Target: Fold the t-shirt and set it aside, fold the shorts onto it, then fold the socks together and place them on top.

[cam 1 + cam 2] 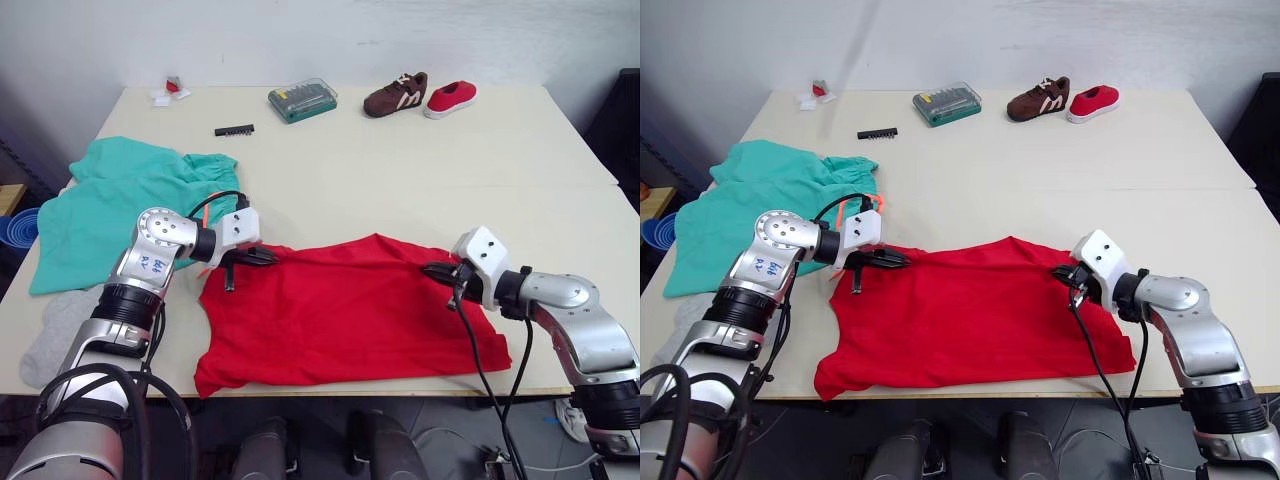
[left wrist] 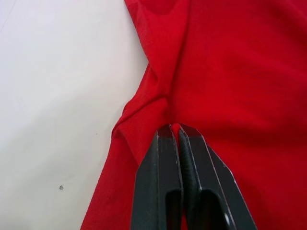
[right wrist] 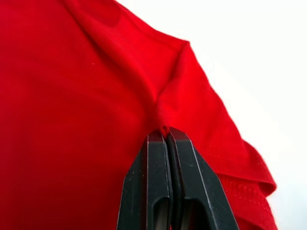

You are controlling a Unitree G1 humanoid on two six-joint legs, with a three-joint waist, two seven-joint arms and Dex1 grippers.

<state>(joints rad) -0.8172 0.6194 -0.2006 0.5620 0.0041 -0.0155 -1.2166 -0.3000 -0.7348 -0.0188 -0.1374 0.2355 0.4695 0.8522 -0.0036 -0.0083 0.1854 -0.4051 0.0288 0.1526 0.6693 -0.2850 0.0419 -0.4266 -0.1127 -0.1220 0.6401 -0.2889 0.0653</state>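
The red t-shirt lies spread near the table's front edge. My left gripper is shut on the cloth at the shirt's left far edge, pinching a fold. At the shirt's right far edge my right gripper is shut on the cloth as well, with a pinched ridge of fabric between its fingers. The teal-green shorts with an orange drawstring lie at the left side of the table. A light grey sock rests at the front left corner, partly behind my left arm.
At the back of the table stand a green bit case, a brown shoe, a small red shoe, a black bit strip and small items. A blue object sits off the table's left edge.
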